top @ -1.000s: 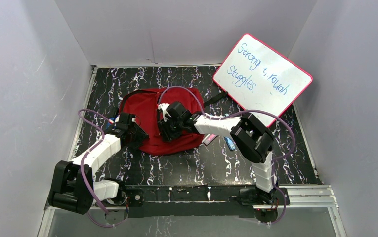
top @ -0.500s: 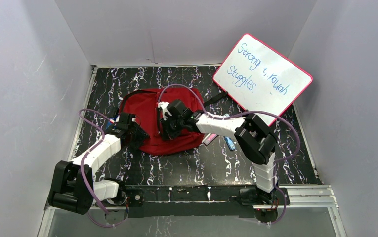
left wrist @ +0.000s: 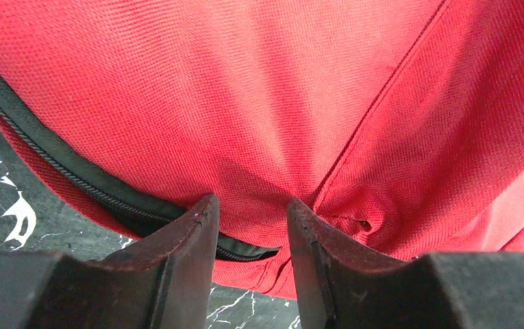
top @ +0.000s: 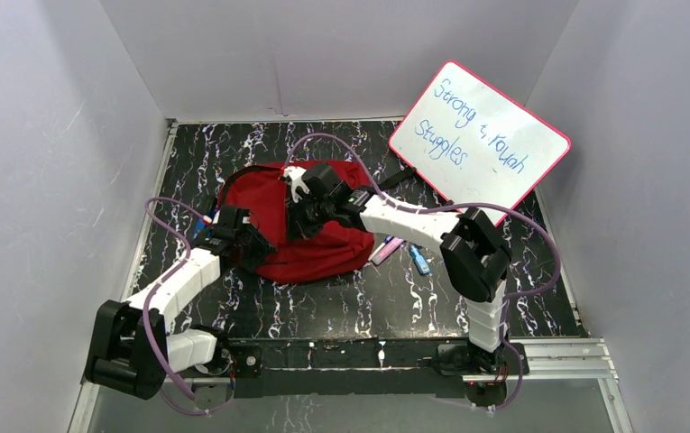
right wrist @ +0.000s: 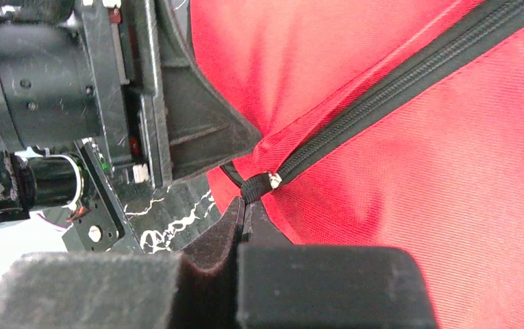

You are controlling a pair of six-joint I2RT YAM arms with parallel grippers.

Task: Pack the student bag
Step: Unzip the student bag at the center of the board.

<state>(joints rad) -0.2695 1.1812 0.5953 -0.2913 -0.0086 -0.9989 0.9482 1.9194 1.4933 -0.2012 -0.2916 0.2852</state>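
The red student bag (top: 264, 203) lies in the middle of the black marbled table. My left gripper (top: 253, 245) is at its near-left edge. In the left wrist view its fingers (left wrist: 252, 209) stand part open over the red fabric (left wrist: 245, 103) just above a dark zipper (left wrist: 74, 175). My right gripper (top: 294, 219) reaches over the bag from the right. Its jaws (right wrist: 245, 205) are shut on the black zipper pull (right wrist: 255, 184) at the end of the dark zipper (right wrist: 396, 86). The left arm's gripper body (right wrist: 197, 123) is close by.
A pink-framed whiteboard (top: 479, 142) with blue writing leans at the back right. A pink pen (top: 386, 250) and a blue pen (top: 419, 262) lie on the table just right of the bag. Small coloured items (top: 201, 221) sit by the bag's left edge. Grey walls enclose the table.
My right gripper closed on the zipper pull and lifted it up. The left gripper stayed at the bag's near-left edge.
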